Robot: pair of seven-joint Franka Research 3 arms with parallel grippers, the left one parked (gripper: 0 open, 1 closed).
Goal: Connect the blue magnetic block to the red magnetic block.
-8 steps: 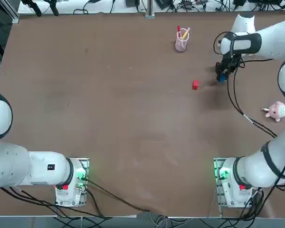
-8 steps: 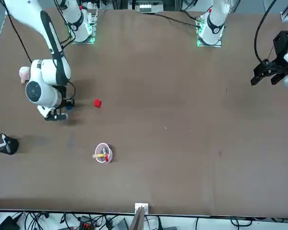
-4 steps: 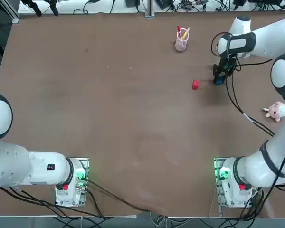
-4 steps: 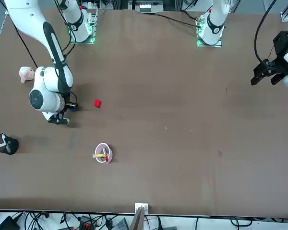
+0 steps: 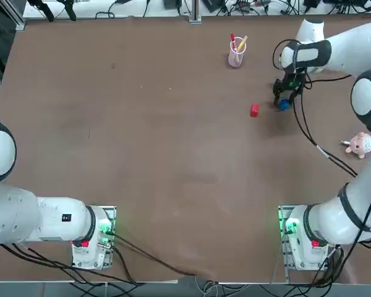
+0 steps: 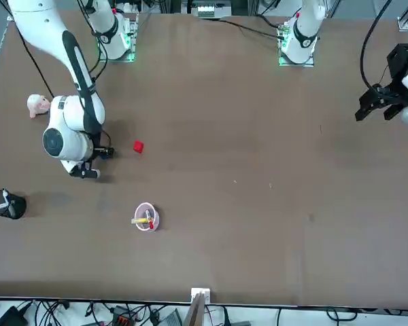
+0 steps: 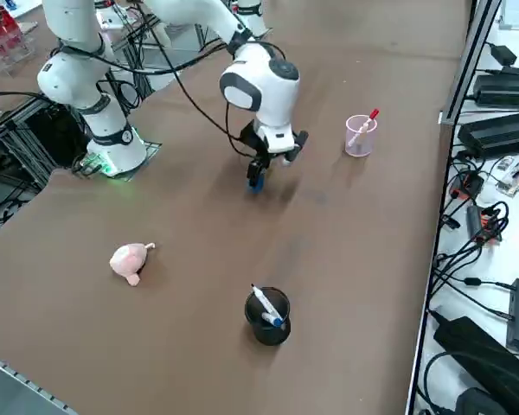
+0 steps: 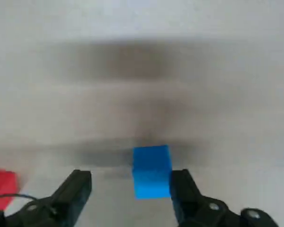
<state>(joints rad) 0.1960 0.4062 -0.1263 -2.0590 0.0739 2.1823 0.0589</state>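
A brown bench [image 5: 142, 154] seen from above, from across, from the side and from the arm's wrist. The right arm reaches to the far right part of the bench, its pincer [image 8: 130, 182] pointing down with fingers spread wide. Between the fingers stands the blue block [image 8: 152, 170], resting against one finger [image 8: 182, 189] and clear of the other, with nothing gripping it. From above, the blue block [image 5: 284, 104] sits on the bench near the red block [image 5: 254, 110], a gap between them; the red block [image 6: 138, 146] lies alone on bare bench. Farther back stands a clear cup [image 5: 236, 54] holding pens. A pink plush toy [image 5: 359, 145] lies near the right edge. A black cup [image 7: 266, 316] with a pen stands nearer the side camera.
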